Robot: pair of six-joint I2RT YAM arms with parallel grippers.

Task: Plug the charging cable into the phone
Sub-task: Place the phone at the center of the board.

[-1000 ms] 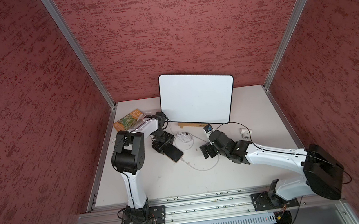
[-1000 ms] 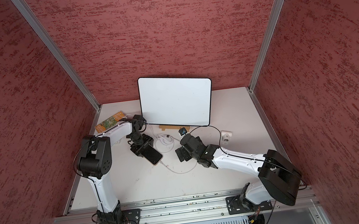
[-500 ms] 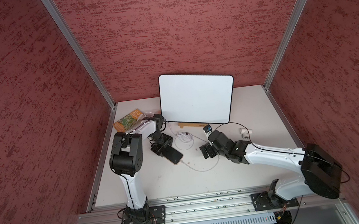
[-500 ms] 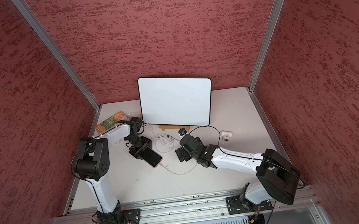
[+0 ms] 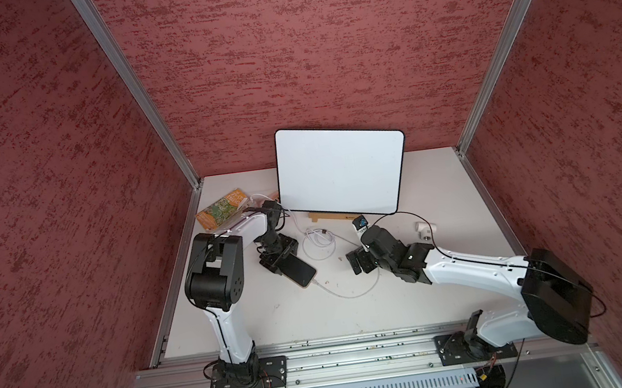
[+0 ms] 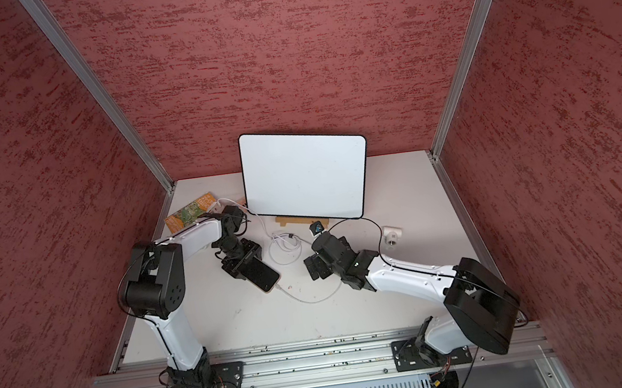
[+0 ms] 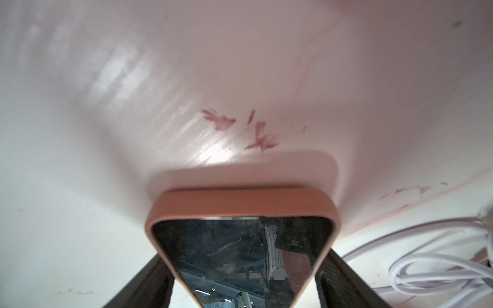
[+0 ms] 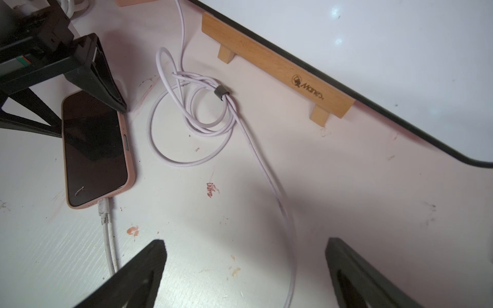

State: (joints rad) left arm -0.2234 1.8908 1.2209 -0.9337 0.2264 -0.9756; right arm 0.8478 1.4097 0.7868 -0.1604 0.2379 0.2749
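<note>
The phone [image 8: 93, 149], black screen in a tan case, lies flat on the white table [image 5: 276, 317] and shows in both top views [image 5: 300, 273] [image 6: 261, 277]. My left gripper [image 7: 244, 253] [image 5: 283, 262] is shut on its far end, one finger on each long side. The charging cable [image 8: 202, 106] lies looped beside it with a black tie [image 8: 221, 92]. Its white plug [image 8: 102, 209] sits in the phone's near end. My right gripper [image 8: 245, 245] [image 5: 355, 263] hangs open above the table, right of the phone, holding nothing; a run of cable passes under it.
A white black-rimmed board [image 5: 339, 175] leans on a wooden stand [image 8: 274, 64] at the back. An orange-green packet [image 5: 222, 211] lies back left. A small white T-shaped gadget [image 5: 424, 227] sits right of the cable.
My left arm's elbow has swung slightly left, and the gripper and phone have shifted a little with it. The right gripper has stayed almost still, open.
</note>
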